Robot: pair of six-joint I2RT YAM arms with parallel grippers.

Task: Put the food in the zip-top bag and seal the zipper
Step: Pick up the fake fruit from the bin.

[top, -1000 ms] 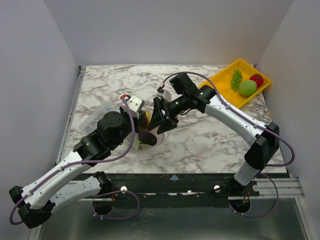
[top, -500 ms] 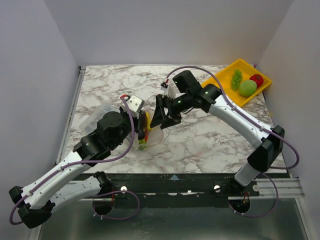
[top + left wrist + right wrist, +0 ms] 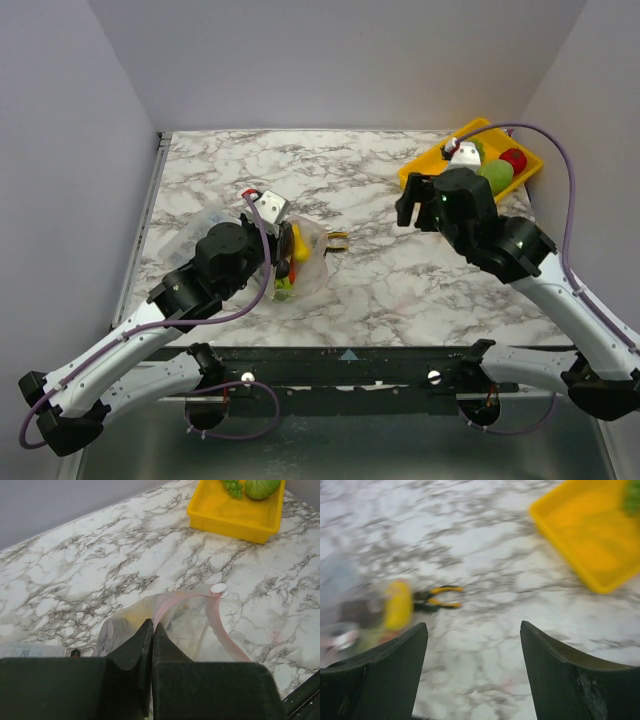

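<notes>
**Precariously held: one pinch on a gaping zip-top bag**

Near the middle of the marble surface, the left claw, fingers pressed together, pinches the mouth edge of the zip-top bag. The right claw, spread wide and holding nothing, hangs over the surface between the bag and the yellow tray.

A yellow pear and a green leafy piece show through the clear pouch; the other pieces inside are too bunched to name. A green round fruit, a red fruit and green grapes sit in the tray, well apart from the bag.

The pink zipper leaves the left claw and arcs away toward the tray side. At a small white tab it bends back. The mouth's long axis therefore seems to run from the left arm toward the far right, with the opening facing up and rightward.

The risks look plain enough. With only one edge gripped, the floppy mouth could sag shut or tip, letting the pear roll out. The green round fruit may prove wide for that bowed opening and push the bag away rather than enter it. Yellow-handled pliers lie just beside the mouth, where an incoming claw might snag them. A zipper this curved would likely need straightening before it seals along its length.
</notes>
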